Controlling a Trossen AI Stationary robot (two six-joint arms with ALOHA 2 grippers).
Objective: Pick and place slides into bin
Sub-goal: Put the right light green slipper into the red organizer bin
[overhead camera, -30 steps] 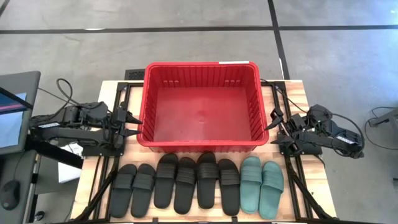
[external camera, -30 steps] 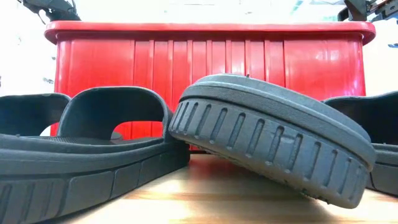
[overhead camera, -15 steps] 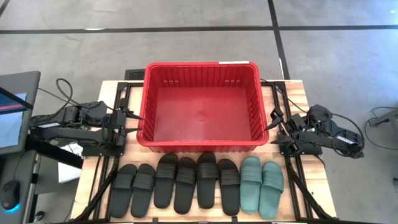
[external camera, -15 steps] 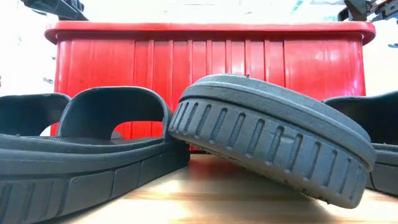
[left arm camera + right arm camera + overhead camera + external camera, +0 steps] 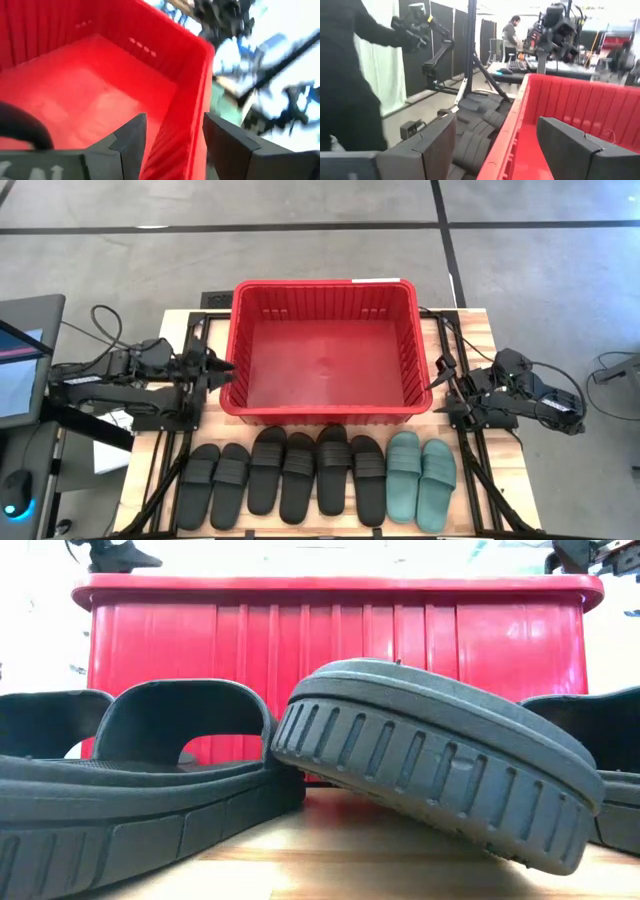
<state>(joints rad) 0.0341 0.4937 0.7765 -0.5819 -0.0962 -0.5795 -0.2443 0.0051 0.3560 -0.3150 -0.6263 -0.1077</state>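
Starting at the left edge, the left gripper [image 5: 222, 368] hangs just beside the bin's short left wall, up near rim height, its jaws parted and nothing between them. The left wrist view looks past those spread fingers [image 5: 131, 135] at a slant across the red tub and over its rim, and there is only bare red floor in there.

Moving to the middle, the bin [image 5: 238, 298] sits square at the far half of the tabletop [image 5: 478, 330], and it holds nothing at all. So the score reads zero in, eight to go, as far as these views show.

Along the near edge the slides are lined up in a neat row, toes pointing toward the bin: six black slides [image 5: 283, 474] in three pairs, then the two teal slides [image 5: 420, 479] closing out the row on the right. None of them is touched by either arm. From the low view one black slide [image 5: 430, 765] leans tilted on its edge against its neighbour, so that pair is not lying quite flat.

Over to the right, the right gripper [image 5: 437, 388] waits beside the bin's right wall, near its front corner, jaws wide apart and empty; the right wrist view shows the red rim running between its two fingers [image 5: 435, 142] with no contact that I can make out.

My read: this is the opening stance, and each arm needs to drop down to the row for a first pick.
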